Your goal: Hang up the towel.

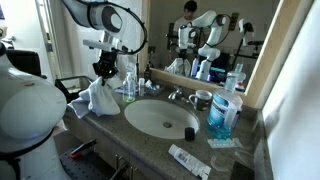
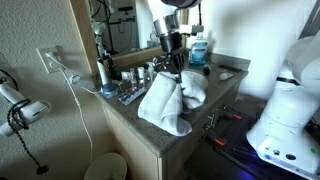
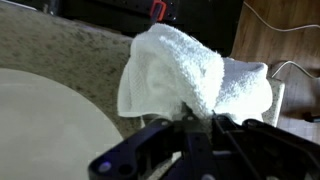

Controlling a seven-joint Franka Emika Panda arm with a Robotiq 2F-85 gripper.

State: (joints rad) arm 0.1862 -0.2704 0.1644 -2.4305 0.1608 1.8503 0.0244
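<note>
The tabletop (image 1: pixel 110 122) is carrying much of the towel (image 1: pixel 100 97), heaped at the sink's (image 1: pixel 160 118) 9 o'clock, so it could be snagging the bottles (image 1: pixel 128 85) at its 3 o'clock or sliding from a thin pinch. The arm (image 1: pixel 95 15) is reaching down at a slight tilt, its jaws clamping narrowly on the towel's top fold.

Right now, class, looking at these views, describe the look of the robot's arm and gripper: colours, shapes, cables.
The arm is white, built of rounded segments with dark bands at the joints. A black cable loops beside it. The gripper is black, with slim linked fingers.
</note>
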